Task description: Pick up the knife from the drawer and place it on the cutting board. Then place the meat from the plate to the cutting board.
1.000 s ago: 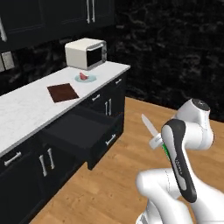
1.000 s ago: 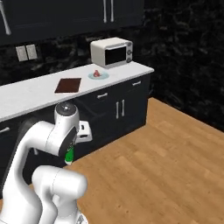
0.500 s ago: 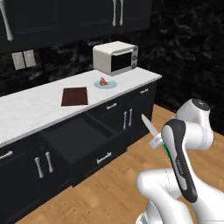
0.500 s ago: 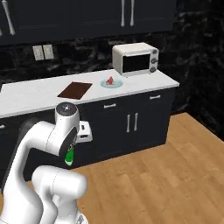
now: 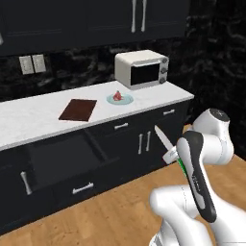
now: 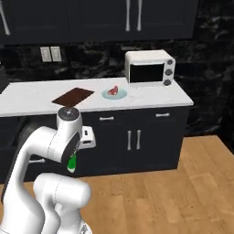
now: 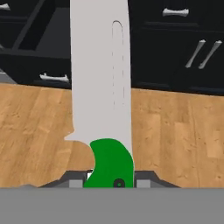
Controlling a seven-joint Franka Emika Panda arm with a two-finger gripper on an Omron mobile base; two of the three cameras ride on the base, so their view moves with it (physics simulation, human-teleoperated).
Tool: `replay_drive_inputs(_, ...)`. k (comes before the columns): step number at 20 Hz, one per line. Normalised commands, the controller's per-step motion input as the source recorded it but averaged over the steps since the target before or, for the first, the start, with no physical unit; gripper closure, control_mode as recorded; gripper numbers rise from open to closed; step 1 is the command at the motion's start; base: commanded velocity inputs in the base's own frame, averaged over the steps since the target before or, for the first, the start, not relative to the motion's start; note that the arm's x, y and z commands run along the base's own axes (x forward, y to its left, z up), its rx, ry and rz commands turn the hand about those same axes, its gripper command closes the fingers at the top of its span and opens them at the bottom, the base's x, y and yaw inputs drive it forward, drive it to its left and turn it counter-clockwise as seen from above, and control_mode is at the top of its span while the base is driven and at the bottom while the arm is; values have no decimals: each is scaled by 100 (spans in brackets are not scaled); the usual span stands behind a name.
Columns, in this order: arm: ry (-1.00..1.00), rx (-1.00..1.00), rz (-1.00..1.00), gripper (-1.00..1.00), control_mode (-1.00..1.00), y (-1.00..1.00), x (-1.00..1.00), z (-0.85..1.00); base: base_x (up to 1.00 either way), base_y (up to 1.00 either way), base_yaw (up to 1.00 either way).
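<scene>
Both of my gripper (image 7: 109, 183) tips are squeezed tight on the knife (image 7: 101, 87) at its green handle, blade sticking out over the wood floor (image 7: 175, 131). Drawer (image 5: 62, 158) hangs open, I think.

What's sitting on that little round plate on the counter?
On the plate lies one small red-pink piece of meat. Whatever is beneath the meat is covered.

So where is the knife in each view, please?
Left base view: knife right of centre, blade pointing up-left, held in the tool.
Right base view: green handle at lower left, under the arm.
Hand view: blade running up the centre.
Shared landmark: open drawer.
</scene>
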Motion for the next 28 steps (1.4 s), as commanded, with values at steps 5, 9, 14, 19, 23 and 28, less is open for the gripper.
replay_drive_inputs(5, 0, 0, 0, 100, 100, 0, 0, 0, 66, -90, 34)
replay_drive_inputs(9, 0, 0, 0, 100, 100, 0, 0, 0, 80, -69, 33)
replay_drive_inputs(14, 0, 0, 0, 100, 100, 0, 0, 0, 84, -16, 32)
replay_drive_inputs(19, 0, 0, 0, 100, 100, 0, 0, 0, 64, -2, 27)
replay_drive_inputs(23, 0, 0, 0, 100, 100, 0, 0, 0, 42, -11, 26)
replay_drive_inputs(28, 0, 0, 0, 100, 100, 0, 0, 0, 54, 0, 23)
